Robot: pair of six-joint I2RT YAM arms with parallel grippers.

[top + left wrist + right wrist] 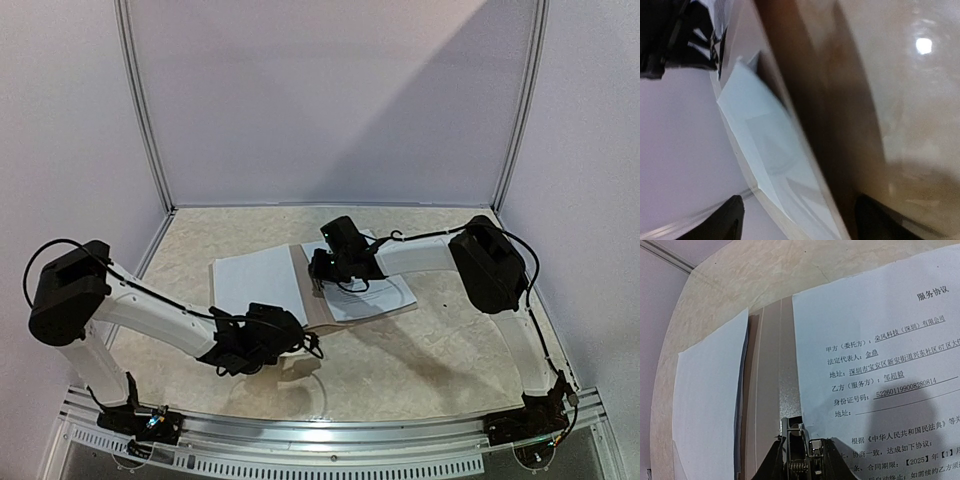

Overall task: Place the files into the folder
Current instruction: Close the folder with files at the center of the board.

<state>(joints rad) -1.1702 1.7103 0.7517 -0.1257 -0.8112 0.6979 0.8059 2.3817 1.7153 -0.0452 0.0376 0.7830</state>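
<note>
Folder [771,390] between two white files [875,340]

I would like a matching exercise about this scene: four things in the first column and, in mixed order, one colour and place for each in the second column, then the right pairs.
1. printed sheet
2. blank sheet
3. folder
4. metal clip

A. tan-brown, showing between the two sheets
B. silver, between the fingers of the right gripper
C. plain white, on the left
D. white with black text, on the right

Pairs: 1-D, 2-C, 3-A, 4-B
</note>
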